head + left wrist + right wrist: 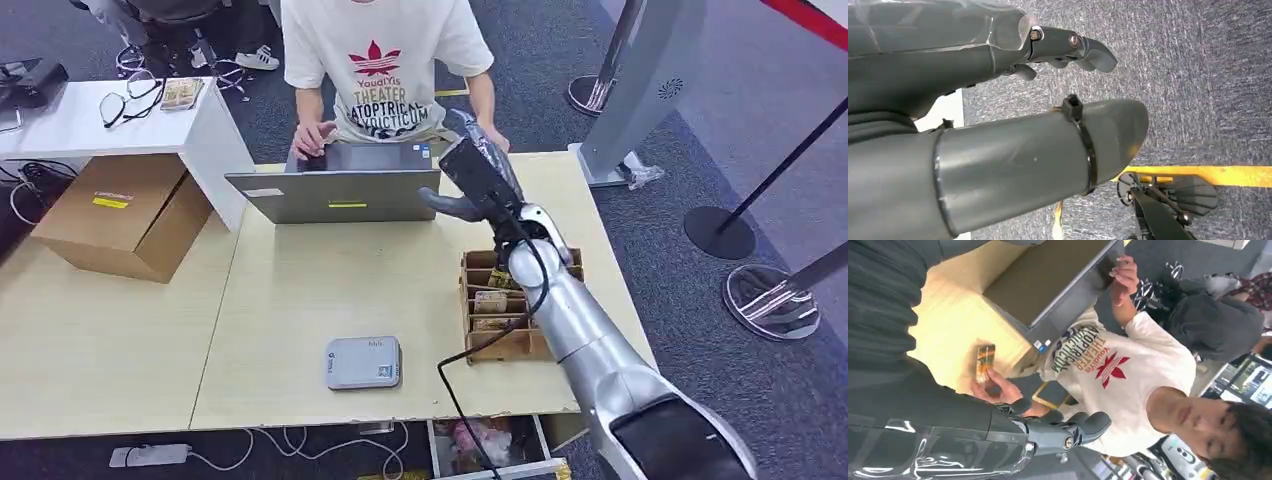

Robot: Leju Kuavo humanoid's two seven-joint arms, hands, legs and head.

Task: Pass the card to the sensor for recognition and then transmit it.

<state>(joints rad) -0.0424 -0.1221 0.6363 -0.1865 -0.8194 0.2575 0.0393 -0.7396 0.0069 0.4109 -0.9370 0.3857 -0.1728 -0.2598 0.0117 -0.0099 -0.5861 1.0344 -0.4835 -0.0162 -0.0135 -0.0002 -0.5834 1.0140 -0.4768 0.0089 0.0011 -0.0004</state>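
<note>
A robot's right arm reaches forward across a pale wooden table point(300, 300) toward a person in a white printed T-shirt point(385, 60) seated on the far side. The right hand point(478, 165) is raised near the far edge of the table, beside the right corner of an open grey laptop point(335, 190). In the right wrist view its fingers point(1083, 427) are spread and hold nothing. Just beyond them, the person's hand point(998, 387) holds the card point(985, 361), a small card with an orange and green print, over the table next to the laptop; the card does not touch the robot's hand.

Below the robot's forearm stands a wooden slotted card holder point(500, 310) with more cards in its slots. Nearer the robot, a flat grey sensor box point(363, 362) lies on the table, well apart from the card.

The left hand point(998, 100) hangs over grey carpet with a yellow stripe; its fingers point(1083, 47) are slightly bent, apart, and grip nothing
</note>
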